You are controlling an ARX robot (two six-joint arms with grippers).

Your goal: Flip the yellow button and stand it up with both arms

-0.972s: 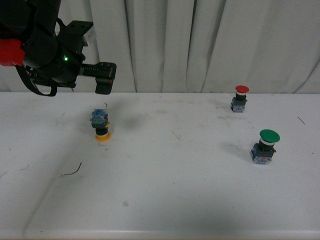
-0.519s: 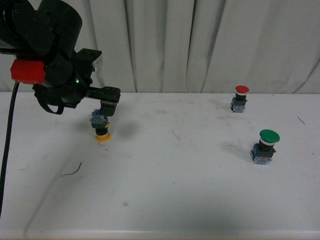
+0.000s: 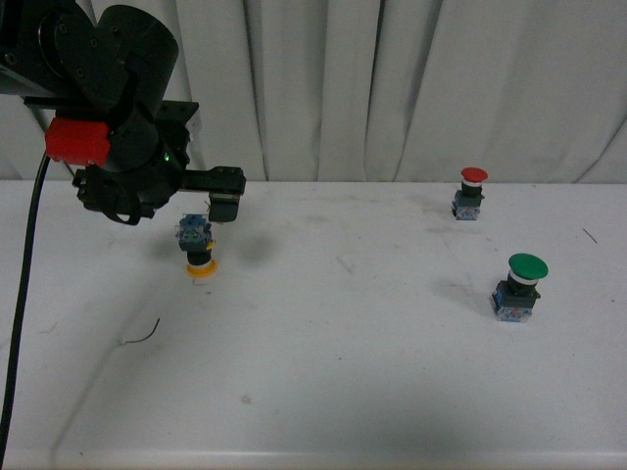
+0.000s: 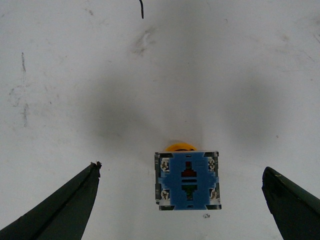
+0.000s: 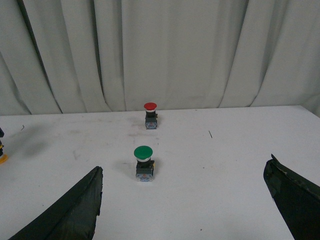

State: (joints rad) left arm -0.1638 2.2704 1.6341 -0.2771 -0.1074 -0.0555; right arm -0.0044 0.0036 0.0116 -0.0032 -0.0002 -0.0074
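Yellow button: the small push-button switch with a round yellow-orange cap, black collar and boxy blue-and-clear plastic base (image 3: 199, 250) stands upside down. Its cap is on the table and its square contact block faces up.
Place: far left part of the table, well apart from the other two switches.
Left gripper: the dark, wedge-fingered left gripper (image 4: 181, 171) hangs directly over the yellow button. Its fingers are spread wide, one on each side of the block, and neither touches it.
Left arm: a bulky, rounded black housing (image 3: 118, 98) with a bright red patch (image 3: 78, 140), a small green light and a black cable (image 3: 24, 284) trailing down the left edge.
Right gripper: the matching dark right gripper (image 5: 184, 167) is splayed open on nothing, above the near side of the table.
Other switches: a red-capped button (image 3: 472, 194) stands upright at far right. A larger green-capped button (image 3: 519, 287) stands upright nearer and further right. Both have blue bases.
Surface: a flat white tabletop (image 3: 343, 372), matte, with grey scuffs and smudges. A thin curl of black thread (image 3: 142, 336) lies near the left.
Room: pale grey-white fabric curtain (image 3: 392, 88) hanging in soft vertical folds behind the table.
Left wrist view only: the top face of the block, with metal screws at its four corners, red and green marks down its middle, and a sliver of yellow cap past one edge.
Front view only: the button's side profile, with the base, collar and cap stacked.
Right wrist view only: a trace of the yellow cap at the picture's edge.
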